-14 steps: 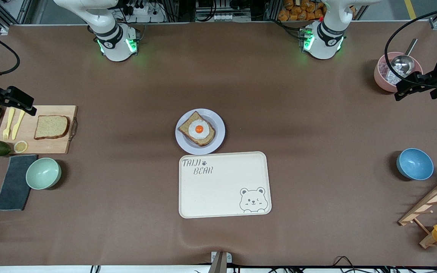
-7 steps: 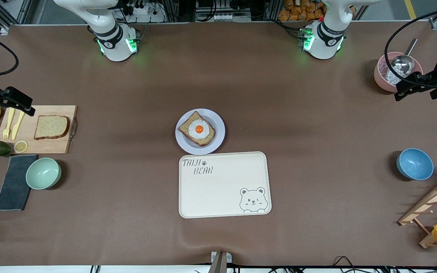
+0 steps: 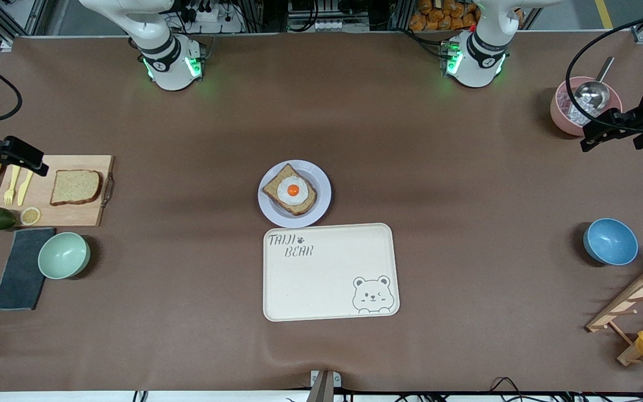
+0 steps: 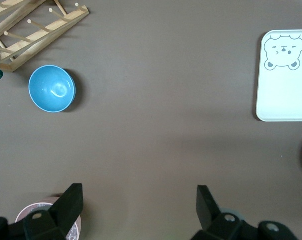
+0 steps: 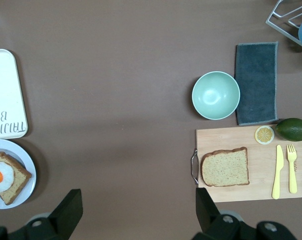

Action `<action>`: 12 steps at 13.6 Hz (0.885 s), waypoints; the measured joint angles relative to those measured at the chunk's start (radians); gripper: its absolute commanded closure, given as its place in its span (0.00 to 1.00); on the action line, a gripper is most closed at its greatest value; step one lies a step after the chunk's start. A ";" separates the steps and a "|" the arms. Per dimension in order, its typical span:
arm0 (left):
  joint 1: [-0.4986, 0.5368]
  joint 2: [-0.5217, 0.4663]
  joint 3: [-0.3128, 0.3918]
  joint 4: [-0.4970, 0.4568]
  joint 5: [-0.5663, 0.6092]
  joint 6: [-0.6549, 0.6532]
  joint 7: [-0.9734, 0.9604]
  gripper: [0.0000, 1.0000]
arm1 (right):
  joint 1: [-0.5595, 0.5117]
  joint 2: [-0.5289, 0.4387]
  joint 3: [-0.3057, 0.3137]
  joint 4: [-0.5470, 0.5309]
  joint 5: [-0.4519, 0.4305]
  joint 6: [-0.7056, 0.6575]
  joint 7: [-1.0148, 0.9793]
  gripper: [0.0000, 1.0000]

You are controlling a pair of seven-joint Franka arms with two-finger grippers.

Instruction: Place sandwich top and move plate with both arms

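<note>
Brown table fills my front view; the right gripper has crept lower along the frame's left edge, over the cutting board, jaws spread, approaching the sandwich top; the plate sits centre, untouched. Left wrist view: the left gripper hangs open, empty, waiting. Right wrist view: bread lower right.

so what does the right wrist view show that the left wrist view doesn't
Only the right wrist view: the sandwich top on the cutting board, the plate bearing egg-topped bread, the green bowl, the grey cloth, the open right hand.

Only the left wrist view: the blue bowl, the wooden rack, the pink bowl, the open left hand.

Both: the cream tray and the brown table.
</note>
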 measured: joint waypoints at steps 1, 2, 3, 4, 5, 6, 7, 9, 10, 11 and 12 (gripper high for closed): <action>-0.001 0.009 0.000 0.011 0.000 0.000 0.000 0.00 | -0.005 0.006 -0.001 -0.001 0.000 -0.001 -0.003 0.00; -0.003 0.018 -0.001 0.019 0.000 0.000 0.000 0.00 | -0.010 0.014 -0.001 -0.002 0.000 -0.003 -0.003 0.00; -0.004 0.027 -0.003 0.023 0.000 0.000 0.000 0.00 | -0.018 0.022 -0.001 -0.004 0.000 -0.005 -0.004 0.00; -0.005 0.036 -0.005 0.026 0.000 0.000 0.000 0.00 | -0.028 0.027 -0.001 -0.010 0.001 -0.005 -0.004 0.00; -0.006 0.044 -0.008 0.027 0.000 0.000 0.000 0.00 | -0.040 0.031 -0.002 -0.020 0.001 -0.004 -0.003 0.00; -0.009 0.050 -0.012 0.028 0.000 0.000 0.000 0.00 | -0.057 0.034 -0.003 -0.035 0.001 0.003 -0.003 0.00; -0.012 0.054 -0.017 0.029 0.000 0.001 0.000 0.00 | -0.082 0.036 -0.004 -0.058 0.000 0.024 -0.003 0.00; -0.018 0.056 -0.020 0.031 0.000 0.001 0.000 0.00 | -0.140 0.041 -0.007 -0.116 0.001 0.069 -0.006 0.00; -0.019 0.056 -0.020 0.032 0.000 0.001 0.000 0.00 | -0.165 0.042 -0.007 -0.147 0.001 0.085 -0.011 0.00; -0.019 0.056 -0.020 0.033 0.000 0.001 0.000 0.00 | -0.188 0.043 -0.008 -0.181 0.002 0.112 -0.024 0.00; -0.019 0.056 -0.020 0.033 0.000 0.001 0.000 0.00 | -0.200 0.044 -0.007 -0.204 0.006 0.126 -0.040 0.00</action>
